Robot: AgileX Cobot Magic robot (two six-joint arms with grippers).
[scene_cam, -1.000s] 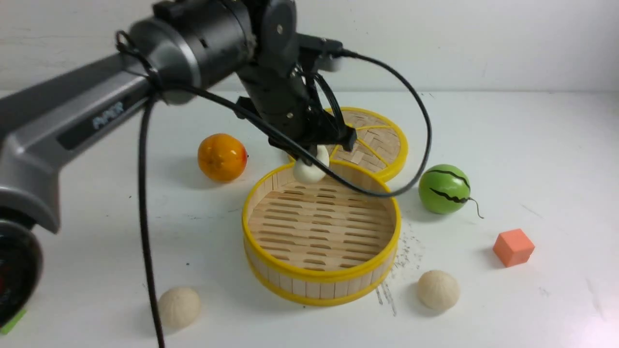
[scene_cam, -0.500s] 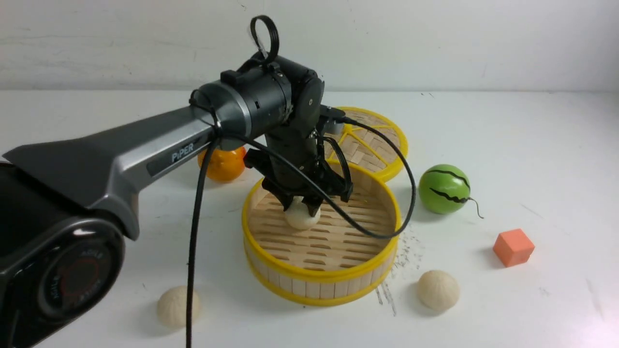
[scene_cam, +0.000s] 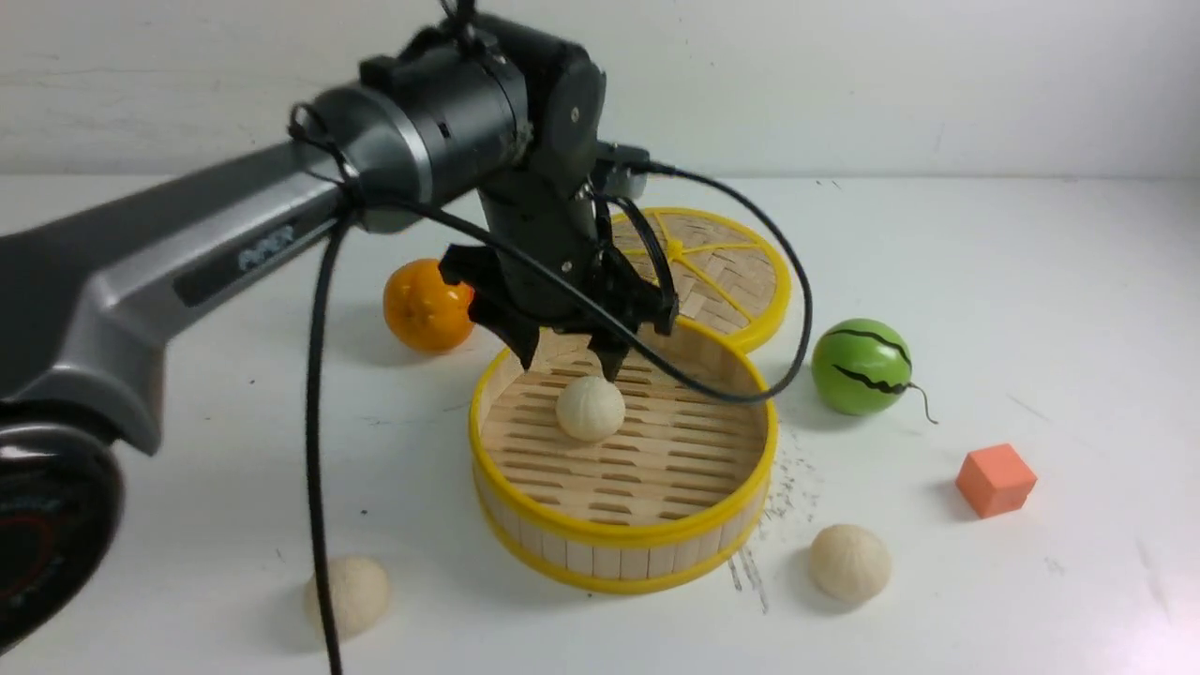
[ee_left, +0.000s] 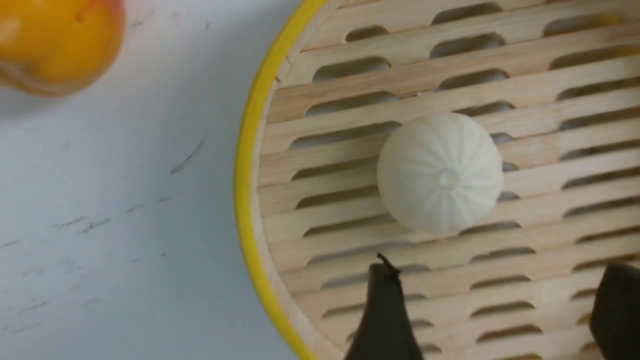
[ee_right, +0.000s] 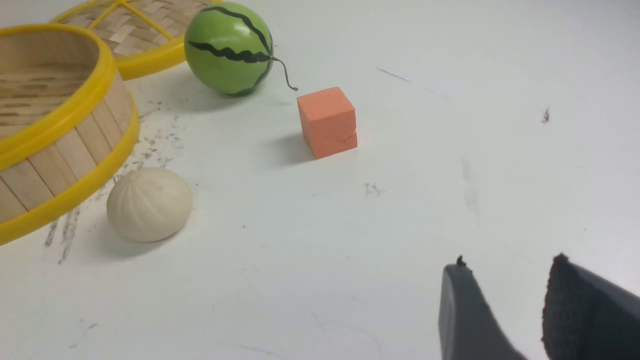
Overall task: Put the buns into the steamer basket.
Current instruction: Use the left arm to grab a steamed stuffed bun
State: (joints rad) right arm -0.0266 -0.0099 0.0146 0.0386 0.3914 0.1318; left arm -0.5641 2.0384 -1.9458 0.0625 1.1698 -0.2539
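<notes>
Steamer basket [scene_cam: 623, 536] stands on the white tabletop [scene_cam: 1031, 281] in the middle of the front view. Taken as a dial, its twelve o'clock lies away from the robot. The left end effector [scene_cam: 568, 366] hangs over the eleven o'clock side, fingers spread apart and holding nothing, with the tips above the bun and clear of it. The right end effector [ee_right: 510, 262], seen only from its own wrist, is low over bare tabletop somewhere out around four o'clock. Its fingers are parted with nothing between them.

One bun [scene_cam: 590, 408] lies free on the slatted floor, a little toward eleven o'clock from the centre and apart from the wall. That makes one of three done. Two buns are left outside: one [scene_cam: 849, 562] just beside the basket's foot at four o'clock, the other [scene_cam: 361, 592] farther out at eight o'clock, partly crossed by the arm's cable [scene_cam: 312, 469]. Nothing touches either. What remains, as I judge it, is two more pick-and-place trips.

The basket sits level with its open mouth up. Being round it has no long axis, though its floor slats run from nine to three o'clock. The bun inside is round as well, and the left wrist view shows its pleats meeting at a small nub that faces up. The four o'clock bun looks slightly squat, with pleats rising toward its top. The eight o'clock bun is too blurred to read.
</notes>
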